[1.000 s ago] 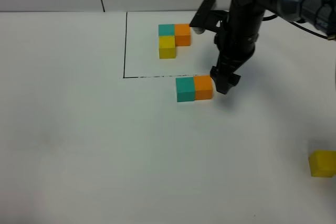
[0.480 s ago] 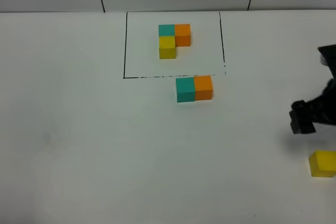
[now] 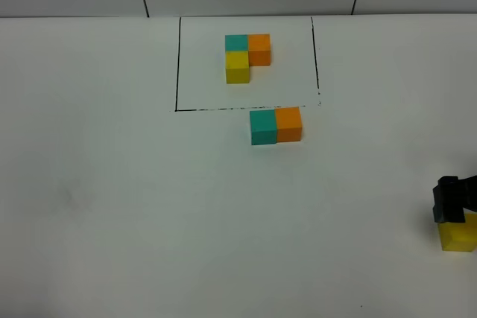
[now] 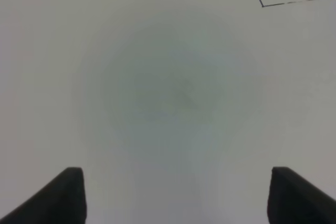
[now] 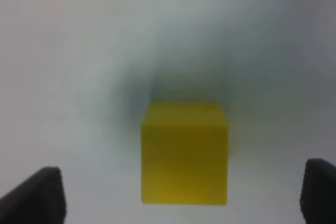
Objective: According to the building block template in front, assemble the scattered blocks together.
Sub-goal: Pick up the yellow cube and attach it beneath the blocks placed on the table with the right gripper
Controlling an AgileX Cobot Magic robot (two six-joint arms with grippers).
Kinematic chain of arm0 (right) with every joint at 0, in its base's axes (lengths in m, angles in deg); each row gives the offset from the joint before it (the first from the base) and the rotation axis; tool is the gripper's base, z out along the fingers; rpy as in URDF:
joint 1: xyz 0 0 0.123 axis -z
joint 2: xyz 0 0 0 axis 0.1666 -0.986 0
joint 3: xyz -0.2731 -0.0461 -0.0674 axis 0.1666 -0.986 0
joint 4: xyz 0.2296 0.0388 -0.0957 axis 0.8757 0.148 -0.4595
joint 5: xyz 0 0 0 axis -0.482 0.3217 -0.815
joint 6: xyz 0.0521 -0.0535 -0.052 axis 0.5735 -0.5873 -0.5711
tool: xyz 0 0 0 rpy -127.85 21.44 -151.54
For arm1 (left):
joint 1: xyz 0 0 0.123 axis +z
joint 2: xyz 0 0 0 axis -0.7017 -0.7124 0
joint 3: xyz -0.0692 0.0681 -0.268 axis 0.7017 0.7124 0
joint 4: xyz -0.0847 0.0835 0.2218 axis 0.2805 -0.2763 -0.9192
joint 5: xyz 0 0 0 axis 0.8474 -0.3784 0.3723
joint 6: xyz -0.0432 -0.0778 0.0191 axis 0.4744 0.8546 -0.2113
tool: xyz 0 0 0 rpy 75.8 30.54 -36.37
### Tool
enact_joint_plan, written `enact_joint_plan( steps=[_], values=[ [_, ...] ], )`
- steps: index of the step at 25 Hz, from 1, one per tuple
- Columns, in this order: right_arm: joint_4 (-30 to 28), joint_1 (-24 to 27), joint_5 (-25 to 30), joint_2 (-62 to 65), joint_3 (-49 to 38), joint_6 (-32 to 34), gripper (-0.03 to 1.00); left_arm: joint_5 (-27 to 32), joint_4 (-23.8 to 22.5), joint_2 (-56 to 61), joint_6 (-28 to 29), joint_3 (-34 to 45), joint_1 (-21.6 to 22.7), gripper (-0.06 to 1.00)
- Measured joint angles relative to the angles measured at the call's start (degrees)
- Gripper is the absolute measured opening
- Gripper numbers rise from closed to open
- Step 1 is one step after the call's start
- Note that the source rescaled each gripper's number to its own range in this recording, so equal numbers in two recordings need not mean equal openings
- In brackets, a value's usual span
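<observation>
I see the pattern on the far side of the table. It is a teal, an orange and a yellow cube joined in an L, inside a thin black line. Just outside the near edge of that line sit the loose teal block and the loose orange block. They are side by side and touching, with teal on the left. The loose yellow block is well apart from them, near the right edge of the table.

My right gripper hangs right over the yellow block. Its wrist camera is blurry, but its two fingers are spread wide. The yellow block lies between them, and they do not touch it.

My left gripper is spread wide too and holds nothing. It is over the white table, with a corner of the black line far ahead of it.
</observation>
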Motion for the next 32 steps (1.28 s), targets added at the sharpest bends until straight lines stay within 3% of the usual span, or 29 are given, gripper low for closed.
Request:
enact_joint_plan(
  steps=[17, 25, 32],
  values=[
    [3.55, 0.00, -5.50, -13.16, -0.05, -3.69, 0.74, 0.00, -0.05, 0.00, 0.00, 0.00, 0.00, 0.62],
    [3.72, 0.00, -5.58, -13.71, -0.05, -3.88, 0.66, 0.00, -0.11, 0.00, 0.00, 0.00, 0.00, 0.62],
    [3.72, 0.00, -6.21, -13.74, -1.02, -3.88, 0.51, 0.00, -0.11, 0.00, 0.00, 0.00, 0.00, 0.62]
  ],
)
